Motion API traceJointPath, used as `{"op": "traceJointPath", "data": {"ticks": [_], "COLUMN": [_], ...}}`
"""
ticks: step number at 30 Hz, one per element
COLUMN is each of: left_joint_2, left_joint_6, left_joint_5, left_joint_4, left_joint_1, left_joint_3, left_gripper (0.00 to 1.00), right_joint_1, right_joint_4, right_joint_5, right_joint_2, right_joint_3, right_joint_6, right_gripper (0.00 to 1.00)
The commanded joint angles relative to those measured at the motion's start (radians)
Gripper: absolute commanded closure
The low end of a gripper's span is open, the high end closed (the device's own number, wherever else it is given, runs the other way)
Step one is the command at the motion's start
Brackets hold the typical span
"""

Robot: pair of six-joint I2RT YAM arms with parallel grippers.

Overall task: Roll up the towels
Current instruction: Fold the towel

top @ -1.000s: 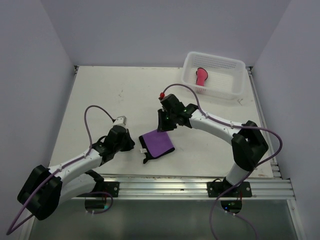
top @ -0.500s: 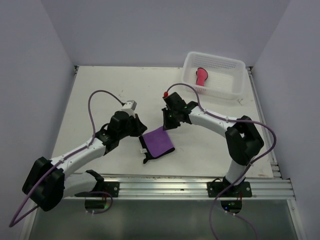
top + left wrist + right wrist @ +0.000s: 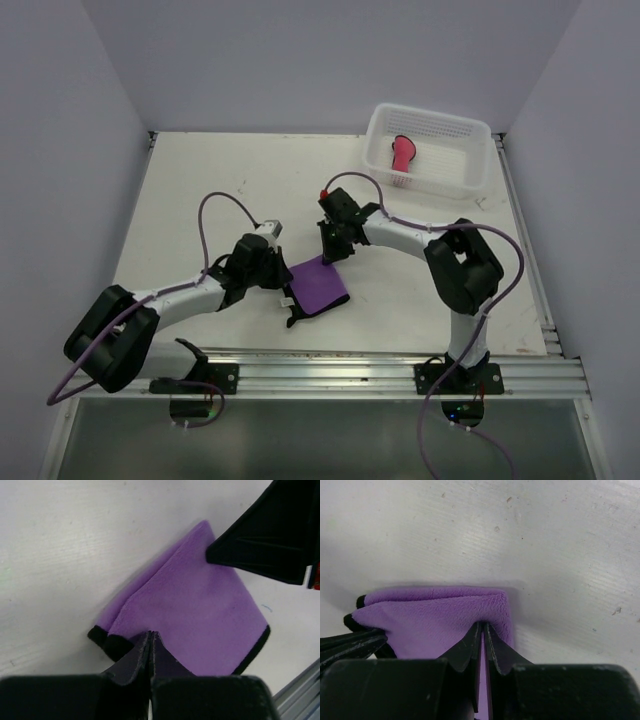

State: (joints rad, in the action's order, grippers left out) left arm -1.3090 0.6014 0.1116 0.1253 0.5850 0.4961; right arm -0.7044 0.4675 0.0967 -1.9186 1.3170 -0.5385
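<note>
A purple towel (image 3: 320,285) with black trim lies folded flat on the table between my two arms. My left gripper (image 3: 284,277) is at its left edge. In the left wrist view its jaws (image 3: 151,633) are pressed together, tips resting on the towel (image 3: 200,615) beside the black-edged corner. My right gripper (image 3: 332,257) is at the towel's far corner. In the right wrist view it (image 3: 483,624) is pinched onto the folded purple edge (image 3: 435,615), with a sliver of purple between the fingers. A pink-red towel (image 3: 402,152) lies rolled in the basket.
The white perforated basket (image 3: 432,111) stands at the back right of the table. A metal rail (image 3: 380,375) runs along the near edge by the arm bases. Grey walls close in both sides.
My left arm has swung right until its shut jaws meet the towel's left edge. My right gripper has narrowed onto the far corner.
</note>
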Motion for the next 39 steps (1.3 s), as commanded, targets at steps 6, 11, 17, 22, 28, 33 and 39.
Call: {"op": "traceJointPath", "data": {"ticks": [6, 11, 17, 22, 28, 33, 39], "left_joint_2": [-0.029, -0.026, -0.019, -0.001, 0.008, 0.002, 0.008], "left_joint_6": [-0.045, -0.034, -0.022, -0.015, -0.015, -0.029, -0.029], "left_joint_5": [-0.155, -0.155, -0.128, -0.135, -0.133, -0.136, -0.139], "left_joint_4": [-0.056, -0.052, -0.03, -0.033, -0.03, -0.038, -0.053], "left_joint_1": [0.006, 0.006, 0.006, 0.006, 0.006, 0.006, 0.006], "left_joint_3": [-0.036, -0.057, -0.065, -0.065, -0.06, -0.044, -0.033], "left_gripper": [1.0, 1.0, 1.0, 1.0, 1.0, 1.0, 1.0], "right_joint_1": [0.006, 0.008, 0.006, 0.005, 0.002, -0.02, -0.09], "right_joint_4": [-0.033, -0.026, 0.043, 0.097, 0.057, -0.01, -0.07], "right_joint_5": [-0.009, -0.006, -0.009, 0.006, 0.034, 0.072, 0.06], "right_joint_2": [-0.036, -0.027, 0.095, 0.222, 0.32, 0.314, 0.267], "right_joint_3": [0.018, 0.025, 0.071, 0.018, -0.132, -0.232, -0.289], "right_joint_6": [0.015, 0.025, 0.058, 0.068, 0.037, 0.006, -0.006], "right_gripper": [0.91, 0.9, 0.85, 0.84, 0.87, 0.89, 0.9]}}
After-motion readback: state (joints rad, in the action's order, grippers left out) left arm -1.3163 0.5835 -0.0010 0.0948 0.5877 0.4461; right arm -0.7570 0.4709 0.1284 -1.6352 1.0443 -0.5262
